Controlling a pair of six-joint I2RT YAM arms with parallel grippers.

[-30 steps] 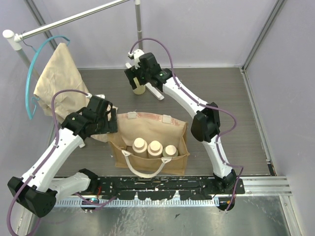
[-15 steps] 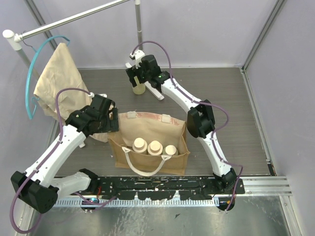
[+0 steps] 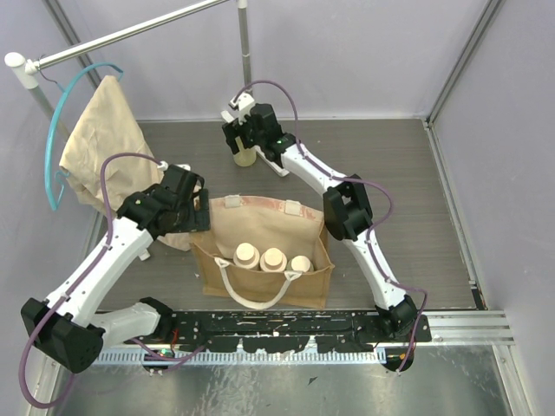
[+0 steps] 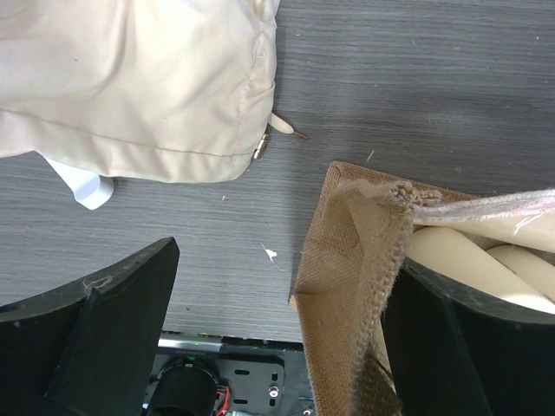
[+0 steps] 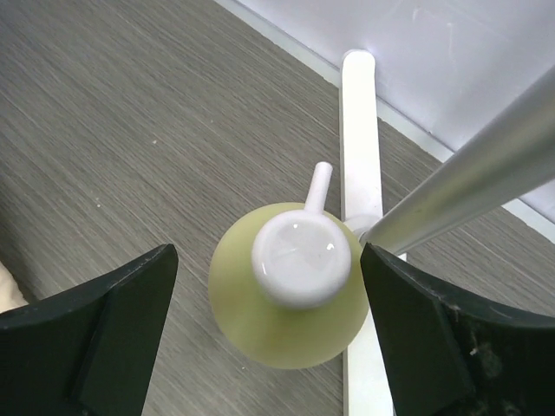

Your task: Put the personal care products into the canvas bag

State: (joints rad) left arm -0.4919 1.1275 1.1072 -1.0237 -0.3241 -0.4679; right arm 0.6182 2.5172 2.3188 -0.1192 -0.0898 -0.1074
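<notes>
The canvas bag [image 3: 265,260] stands at the near middle, and three bottles with cream caps [image 3: 272,258] stand inside it. The yellow-green pump bottle [image 3: 245,157] stands upright at the far side beside the rack's pole. My right gripper [image 3: 246,140] is open right above it; in the right wrist view the bottle [image 5: 282,325] sits between the two fingers [image 5: 95,334], untouched. My left gripper [image 3: 194,213] is open at the bag's left end. In the left wrist view the bag's wall [image 4: 347,286] stands between the wide-apart jaws, with cream bottles [image 4: 460,247] behind it.
A limp beige cloth [image 3: 100,139] hangs from a blue hanger [image 3: 61,130] on a metal rail at the far left, reaching the table beside my left arm. The rack's pole [image 5: 468,182] and white foot [image 5: 360,113] stand right against the pump bottle.
My right gripper has shifted slightly and settled over the pump bottle. My left gripper has edged a little toward the bag's left rim. The bottles have not moved.
</notes>
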